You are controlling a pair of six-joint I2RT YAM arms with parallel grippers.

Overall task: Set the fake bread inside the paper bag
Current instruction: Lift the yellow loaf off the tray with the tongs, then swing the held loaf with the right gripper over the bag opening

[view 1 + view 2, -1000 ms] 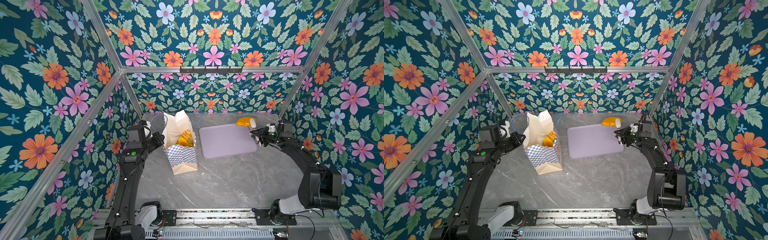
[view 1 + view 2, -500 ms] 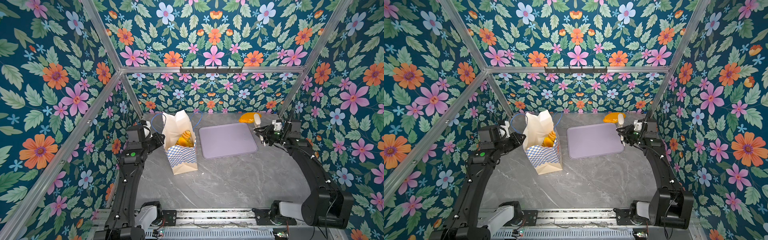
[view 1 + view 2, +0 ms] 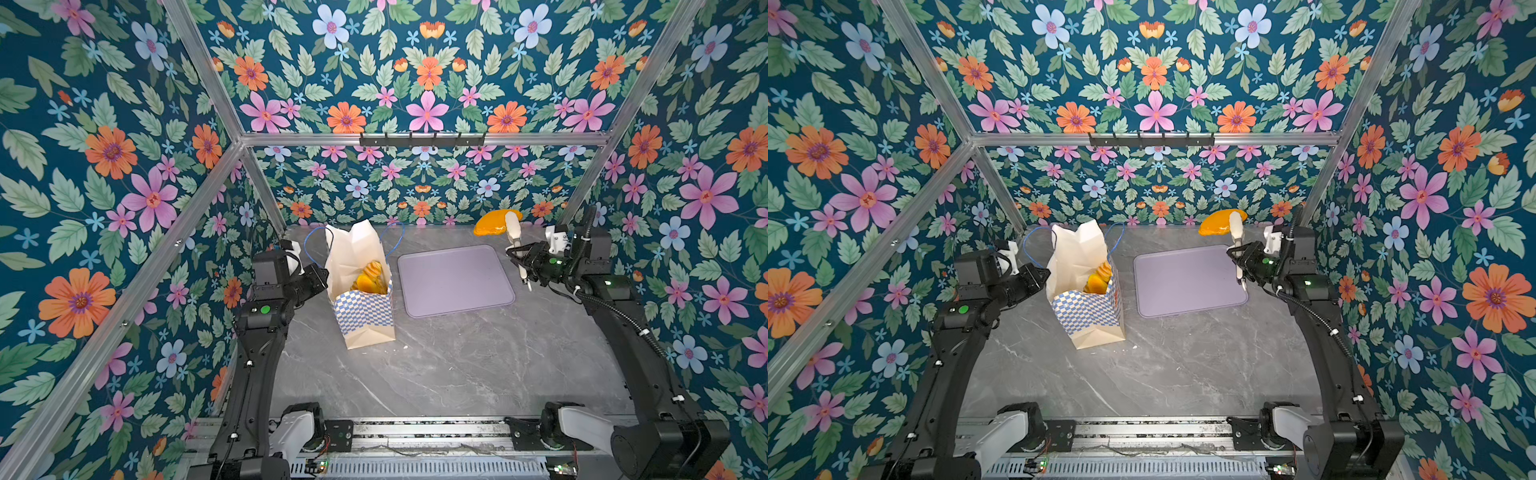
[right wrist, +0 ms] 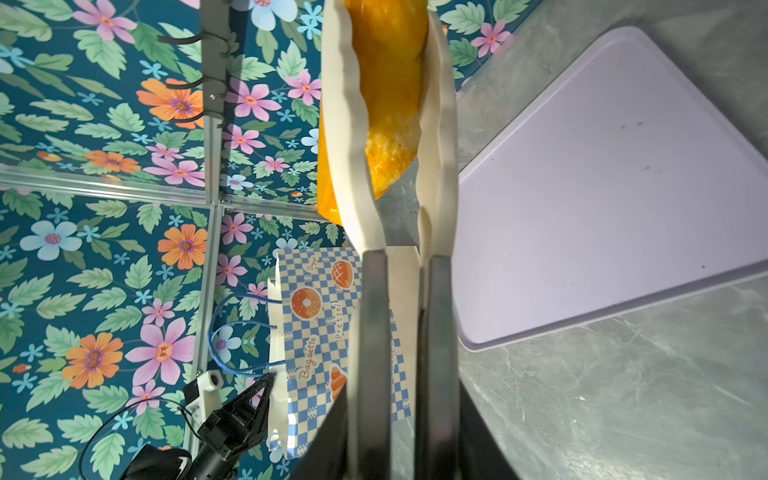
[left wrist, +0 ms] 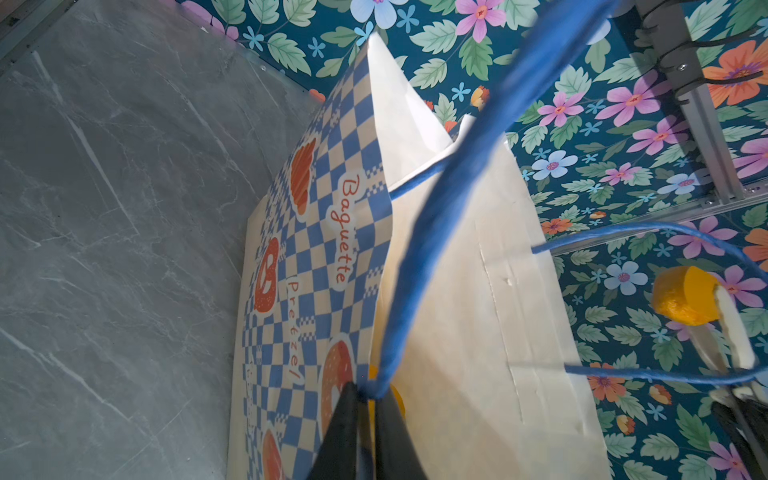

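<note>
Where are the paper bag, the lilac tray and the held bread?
paper bag [image 3: 365,309]: in a top view, chequered band.
lilac tray [image 3: 455,282]: in a top view, bare middle.
fake bread [image 4: 390,83]: right wrist view, orange crust.

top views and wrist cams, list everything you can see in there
bag: one, cream with blue checks, upright left of tray
bread in bag: several, yellow-orange, exact count hidden
held bread: one, orange, raised in the tongs near the back wall
tray: one, lilac, flat on table
tongs: one pair, cream, in right gripper
table: one, grey marble
left gripper: shut on blue bag handle
right gripper: shut on tongs
</note>
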